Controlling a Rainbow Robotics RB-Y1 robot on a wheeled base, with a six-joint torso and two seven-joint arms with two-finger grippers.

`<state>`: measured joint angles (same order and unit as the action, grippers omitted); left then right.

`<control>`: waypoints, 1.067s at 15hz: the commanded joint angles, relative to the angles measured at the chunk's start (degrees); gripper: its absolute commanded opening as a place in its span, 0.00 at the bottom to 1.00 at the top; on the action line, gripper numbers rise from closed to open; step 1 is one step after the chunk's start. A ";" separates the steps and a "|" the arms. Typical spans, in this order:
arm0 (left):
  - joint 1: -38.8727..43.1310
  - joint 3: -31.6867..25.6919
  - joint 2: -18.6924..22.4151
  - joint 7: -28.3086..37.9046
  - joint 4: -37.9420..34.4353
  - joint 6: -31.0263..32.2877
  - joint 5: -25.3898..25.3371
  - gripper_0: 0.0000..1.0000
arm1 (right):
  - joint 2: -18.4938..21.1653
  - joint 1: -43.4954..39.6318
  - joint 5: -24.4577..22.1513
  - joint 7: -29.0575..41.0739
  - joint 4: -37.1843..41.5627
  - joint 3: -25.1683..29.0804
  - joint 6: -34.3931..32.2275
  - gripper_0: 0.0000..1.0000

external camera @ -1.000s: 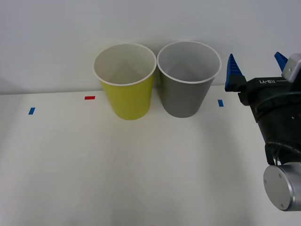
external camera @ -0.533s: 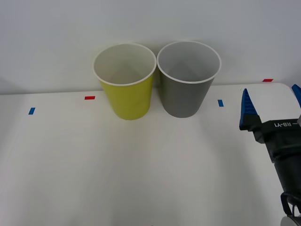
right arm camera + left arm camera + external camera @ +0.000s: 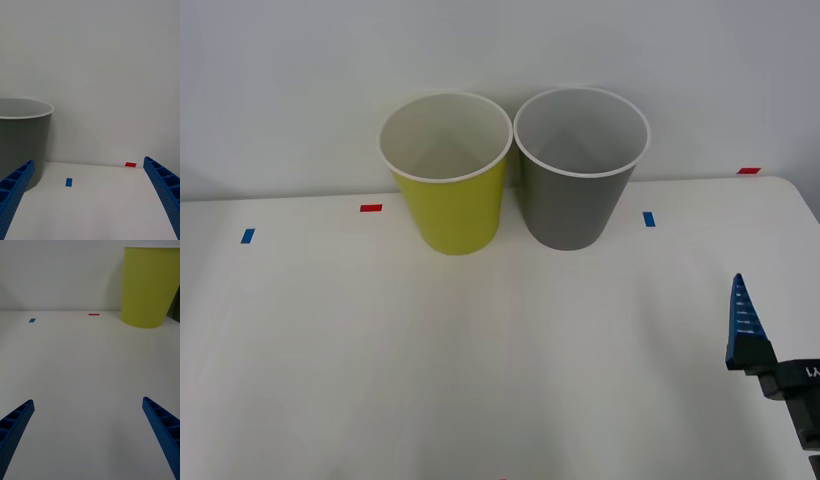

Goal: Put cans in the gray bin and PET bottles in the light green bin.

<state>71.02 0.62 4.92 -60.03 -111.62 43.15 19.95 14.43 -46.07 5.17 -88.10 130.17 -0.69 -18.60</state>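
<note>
The right gripper [image 3: 90,202] was seen high above the right side of the surface [image 3: 480,380], with its jaws spread wide and nothing held between them. The gray bin [image 3: 580,165] stood ahead of these jaws and toward their left side, well apart from them. The light green bin [image 3: 446,172] stood just beside the gray one, perhaps touching it. The left gripper [image 3: 88,442] was held over bare surface, its jaws also wide apart and empty, with the light green bin far ahead toward their right side.

No can was visible on the surface, and the inside of the gray bin was not shown down to the bottom, so it cannot be told where the can was.

A risk is judged here: the bins stand very close, so a can released slightly off centre could strike a rim or land in the wrong bin. A low sweep of an arm could also tip a bin.
</note>
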 commanded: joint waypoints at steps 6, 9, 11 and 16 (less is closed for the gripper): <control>0.00 0.00 0.00 0.00 0.00 0.00 0.00 1.00 | 2.89 -15.10 3.10 -0.05 -1.68 -1.68 -11.99 1.00; 0.00 0.00 0.00 0.00 0.00 0.00 0.00 1.00 | 4.21 -19.50 4.77 -0.05 -1.68 -3.61 -14.19 1.00; 0.00 0.00 0.00 0.00 0.00 0.00 0.00 1.00 | 4.56 -21.69 5.38 -0.14 -1.68 -4.23 -14.89 1.00; 0.00 0.00 0.00 0.00 0.00 0.00 0.00 1.00 | 4.73 -25.03 5.38 -0.23 -1.68 -5.90 -16.91 1.00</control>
<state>71.02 0.62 4.92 -60.03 -111.62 43.15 19.95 19.15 -70.51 10.54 -88.32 128.50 -6.21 -34.95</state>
